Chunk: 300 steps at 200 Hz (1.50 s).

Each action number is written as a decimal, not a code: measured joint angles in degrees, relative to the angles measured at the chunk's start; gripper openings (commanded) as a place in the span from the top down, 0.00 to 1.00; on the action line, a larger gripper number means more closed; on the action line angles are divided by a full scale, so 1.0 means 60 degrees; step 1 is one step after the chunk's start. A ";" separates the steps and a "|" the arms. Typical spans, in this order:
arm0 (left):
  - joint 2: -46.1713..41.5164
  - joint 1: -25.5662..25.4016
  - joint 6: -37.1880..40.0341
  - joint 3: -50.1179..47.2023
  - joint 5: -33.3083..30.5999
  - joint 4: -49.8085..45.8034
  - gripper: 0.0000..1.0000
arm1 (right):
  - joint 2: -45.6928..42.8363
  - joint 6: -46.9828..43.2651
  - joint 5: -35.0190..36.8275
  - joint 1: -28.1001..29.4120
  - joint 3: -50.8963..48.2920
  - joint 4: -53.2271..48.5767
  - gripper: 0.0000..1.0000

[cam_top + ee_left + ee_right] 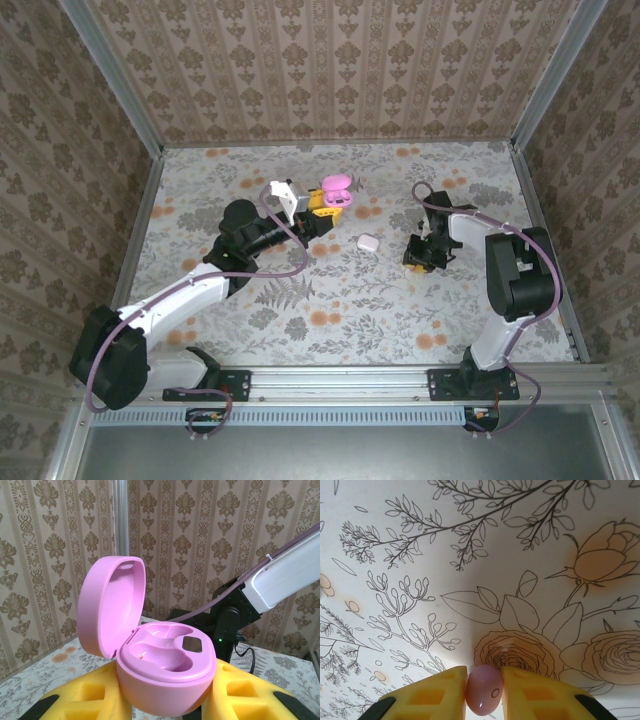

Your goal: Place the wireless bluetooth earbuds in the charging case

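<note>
Looking down from the top external view, the left pincer (330, 204) is clamped on the charging case (337, 188) over the flowered tabletop (300, 330), near the middle and toward the far side, with the case's lid standing open. A pale earbud (367, 241) case lies loose on the tabletop between the 2 pincers, apart from both and roughly on the line from one to the other. The right pincer (418, 258) hangs low over the tabletop to the right of that piece, its jaws drawn together; what they grip is too small to tell from here. Patterned walls (330, 70) close in the tabletop on 3 sides. From the left wrist, the charging case (165, 680) is gripped by its base between the yellow fingers (95, 700), the lid (112, 605) tipped up at the left and the 2 wells (160, 652) empty. Behind the case the right arm (285, 575) crosses the background, and a metal post (119, 520) stands against the wallpaper. From the right wrist, the right pincer (484, 685) is closed on a pinkish earbud (484, 694), squeezed between its yellow fingers (440, 692) close above the printed tabletop (470, 555).
</note>
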 measured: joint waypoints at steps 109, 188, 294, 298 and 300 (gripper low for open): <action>0.0000 0.0000 0.0033 0.0000 0.0004 -0.0004 0.67 | 0.0131 -0.0007 -0.0004 0.0058 0.0219 -0.0098 0.77; 0.0033 0.0000 0.0033 0.0004 -0.0069 -0.0106 0.67 | -0.1963 -0.0033 0.0084 0.0248 0.0328 -0.0135 0.77; 0.0463 0.0000 0.0029 0.0004 -0.0175 -0.0433 0.67 | -0.4510 -0.0328 0.1027 0.2404 0.4138 -0.1785 0.77; 0.0463 0.0000 0.0029 0.0004 -0.0182 -0.0437 0.67 | -0.4513 -0.0331 0.1031 0.2495 0.4233 -0.1807 0.77; 0.0463 0.0000 0.0029 0.0004 -0.0182 -0.0437 0.67 | -0.4513 -0.0339 0.1035 0.2543 0.4280 -0.1810 0.77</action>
